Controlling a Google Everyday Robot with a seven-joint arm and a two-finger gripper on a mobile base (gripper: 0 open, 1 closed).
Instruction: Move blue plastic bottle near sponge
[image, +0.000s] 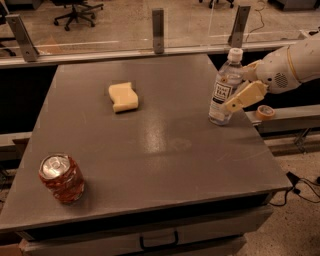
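Blue plastic bottle (225, 86) upright at table (165, 145) right edge, toward far side, white cap on, dark label facing camera. Gripper (239, 86) reaches in from table's right, at bottle's right side. Fingers (244, 96) spread apart, near one angled across bottle's lower part, other behind bottle shoulder. Contact with bottle: cannot tell. Sponge (123, 96) flat on table's far-left-of-centre area, well apart from bottle. Red soda can (61, 178) upright at table's near-left corner. Tape roll (265, 112) on ledge beside table's right edge.
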